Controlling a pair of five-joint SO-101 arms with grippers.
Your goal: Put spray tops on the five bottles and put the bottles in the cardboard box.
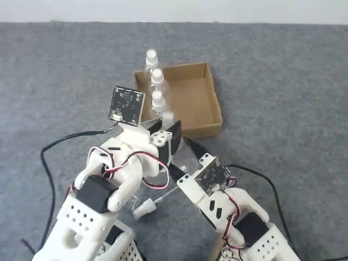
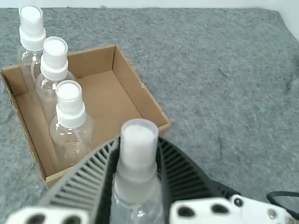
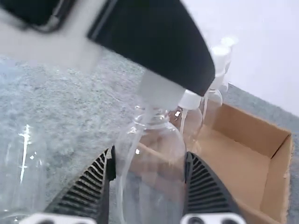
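While gripped twice just outside cardboard box [image 1: 215,109] – spray top [image 2: 138,133] in left claw [image 2: 136,145], 4th bottle [image 3: 149,149] body in right claw [image 3: 149,164] – could cross-thread or tip w/ uneven twist; might knock 3 boxed bottles [image 2: 70,114] nearby.

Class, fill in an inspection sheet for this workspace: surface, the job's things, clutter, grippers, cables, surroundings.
Surface: grey carpet.
Job's things: cardboard box holds three capped bottles along one wall; fourth bottle is held near the box; another clear bottle is beside it; loose spray top lies on the carpet.
Clutter: nothing seen.
Grippers: left gripper closed on the fourth bottle's cap; right gripper closed on its body.
Cables: black cables trail over the carpet beside both arms.
Surroundings: white wall behind.
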